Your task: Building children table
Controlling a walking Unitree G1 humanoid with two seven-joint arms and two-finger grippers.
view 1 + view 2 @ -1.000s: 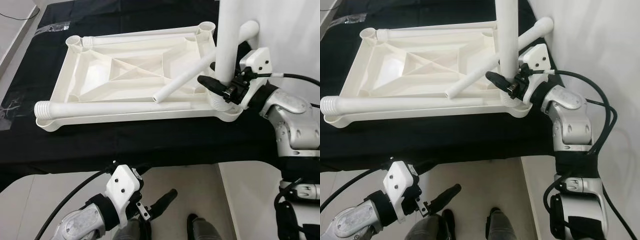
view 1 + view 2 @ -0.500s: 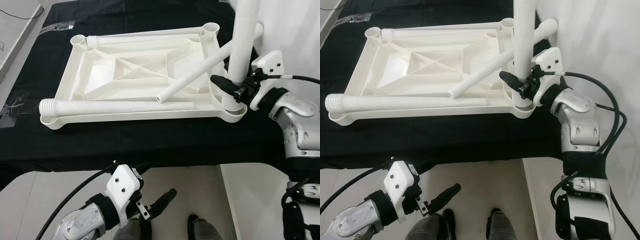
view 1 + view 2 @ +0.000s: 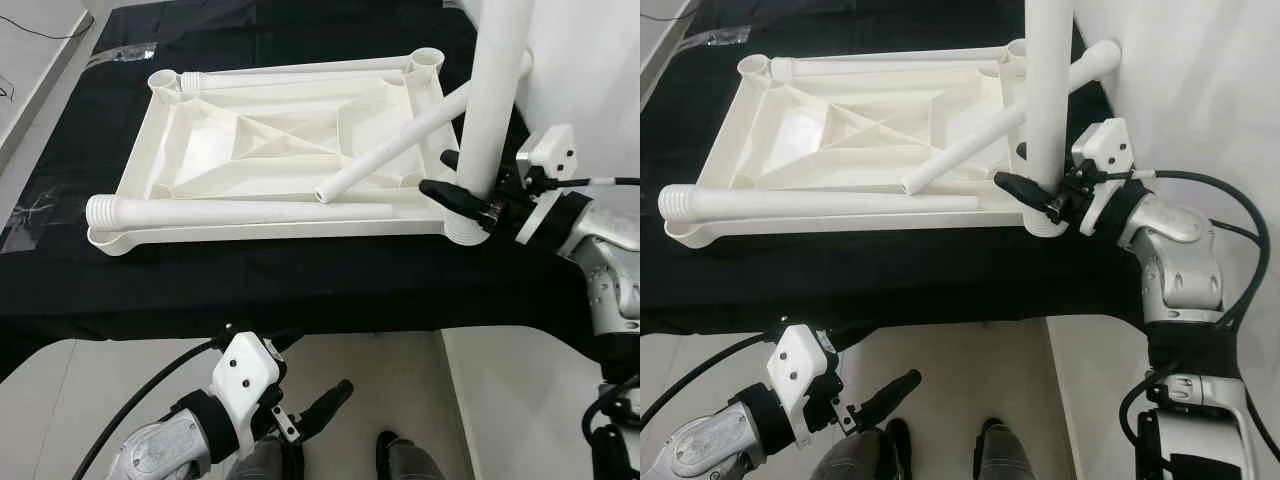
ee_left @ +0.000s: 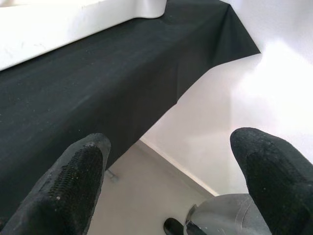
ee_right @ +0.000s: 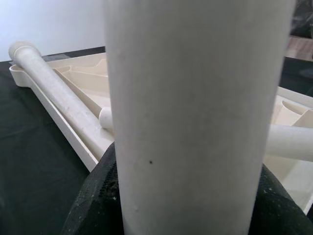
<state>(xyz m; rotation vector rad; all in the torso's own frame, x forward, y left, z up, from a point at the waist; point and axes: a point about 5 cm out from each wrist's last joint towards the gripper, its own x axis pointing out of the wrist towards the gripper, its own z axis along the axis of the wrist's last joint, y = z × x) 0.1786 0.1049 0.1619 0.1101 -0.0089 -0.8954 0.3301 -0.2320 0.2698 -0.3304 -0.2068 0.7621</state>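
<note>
Your right claw (image 3: 470,195) is clamped on the upright leg (image 3: 494,90), low down, just above where it meets the near right corner socket (image 3: 462,222) of the tabletop (image 3: 255,150). In the right wrist view the black fingers (image 5: 95,205) wrap both sides of the white tube, so it's a firm hold. Gripping low makes sense: it keeps the leg vertical over the socket and gives you leverage to push or twist it home. Whether the threads are fully seated is hidden by the claw.

The tabletop lies upside down on the black-draped bench (image 3: 300,280), ribs up, so the corner sockets face you for fitting legs.

Three more legs lie loose on it:
- near leg (image 3: 240,211) along the near rim, threaded end at the near left corner
- far leg (image 3: 290,75) along the far rim
- slanted leg (image 3: 400,140) crossing the right part, its far end just behind the upright leg

They're parked on the panel so they stay in reach and don't roll off.

Your left claw (image 3: 300,415) hangs idle in front of the bench's near edge, fingers (image 4: 68,181) spread wide with nothing between them; a shoe (image 3: 395,455) on the floor is near it.

Judgement: first leg is going in, three sockets left. Watch the slanted leg, it sits close to your working corner.
</note>
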